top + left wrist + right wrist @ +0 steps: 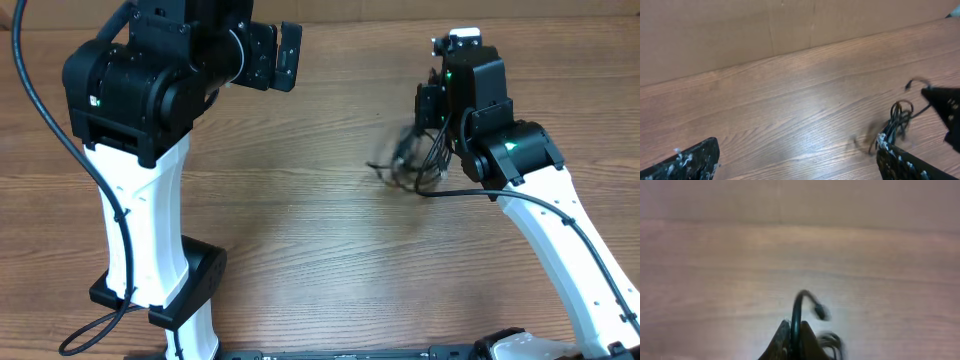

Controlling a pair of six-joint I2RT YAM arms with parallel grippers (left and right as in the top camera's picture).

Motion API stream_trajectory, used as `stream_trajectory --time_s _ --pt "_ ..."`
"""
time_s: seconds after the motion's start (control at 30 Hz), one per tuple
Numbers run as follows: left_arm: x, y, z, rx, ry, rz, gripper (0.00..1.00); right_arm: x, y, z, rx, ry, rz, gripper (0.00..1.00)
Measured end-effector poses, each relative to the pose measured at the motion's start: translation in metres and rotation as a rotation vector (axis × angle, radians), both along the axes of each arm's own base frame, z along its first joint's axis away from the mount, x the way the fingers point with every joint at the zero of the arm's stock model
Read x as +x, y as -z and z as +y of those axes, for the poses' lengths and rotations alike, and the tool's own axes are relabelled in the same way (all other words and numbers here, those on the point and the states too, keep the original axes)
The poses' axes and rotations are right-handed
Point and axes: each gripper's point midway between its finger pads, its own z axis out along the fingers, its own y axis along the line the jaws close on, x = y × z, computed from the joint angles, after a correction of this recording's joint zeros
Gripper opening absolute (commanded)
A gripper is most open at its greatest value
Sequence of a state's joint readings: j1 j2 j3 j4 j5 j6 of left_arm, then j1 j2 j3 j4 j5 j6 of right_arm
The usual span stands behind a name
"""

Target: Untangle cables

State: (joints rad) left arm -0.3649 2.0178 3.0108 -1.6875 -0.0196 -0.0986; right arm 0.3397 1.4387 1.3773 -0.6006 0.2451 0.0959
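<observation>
The cables (408,160) are a blurred bundle of thin black cords hanging under my right gripper (432,105), well above the wooden table right of centre. In the right wrist view my right gripper (795,326) is shut on one black cable (799,305) that arcs up to a small plug end (820,312); more loops blur at lower right. In the left wrist view the cables (897,120) dangle at right. My left gripper (797,160) is open and empty, high over the far left of the table, also in the overhead view (284,55).
The wooden table (300,230) spreads under both arms. A cardboard wall (740,35) stands behind the table's far edge. The left arm's white base (150,260) with its thick black cable (40,110) stands at front left; the right arm (560,220) runs to front right.
</observation>
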Motion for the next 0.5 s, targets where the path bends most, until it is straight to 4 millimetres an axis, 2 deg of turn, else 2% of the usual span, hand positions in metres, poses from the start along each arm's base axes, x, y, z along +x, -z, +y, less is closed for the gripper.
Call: stream_trajectory --time_s 0.07,0.1,0.13,0.17,0.23,0.3,0.37,0.5 --pt "0.001 0.003 0.000 0.007 0.003 0.009 1.00 0.001 -0.018 -0.003 -0.006 0.012 -0.060 0.04" --pt "0.001 0.004 0.000 0.010 0.004 0.013 1.00 -0.002 -0.028 -0.007 -0.015 0.020 -0.086 0.10" --pt "0.002 0.006 -0.001 0.014 0.006 0.017 1.00 -0.005 -0.037 -0.011 -0.015 0.031 -0.108 0.77" --pt "0.002 0.008 -0.001 0.021 0.010 0.023 1.00 -0.008 -0.047 -0.014 -0.015 0.040 -0.130 1.00" --pt "0.003 0.013 -0.001 0.034 0.016 0.037 1.00 -0.016 -0.065 -0.023 -0.025 0.056 -0.163 1.00" --pt "0.006 0.021 -0.002 0.049 0.021 0.062 1.00 -0.024 -0.071 -0.033 -0.036 0.076 -0.157 1.00" --pt "0.008 0.029 -0.003 0.063 0.026 0.085 1.00 -0.030 -0.064 -0.043 -0.053 0.100 -0.116 1.00" --pt "0.012 0.039 -0.004 0.087 0.038 0.111 1.00 -0.030 -0.032 -0.062 -0.035 0.184 0.000 1.00"
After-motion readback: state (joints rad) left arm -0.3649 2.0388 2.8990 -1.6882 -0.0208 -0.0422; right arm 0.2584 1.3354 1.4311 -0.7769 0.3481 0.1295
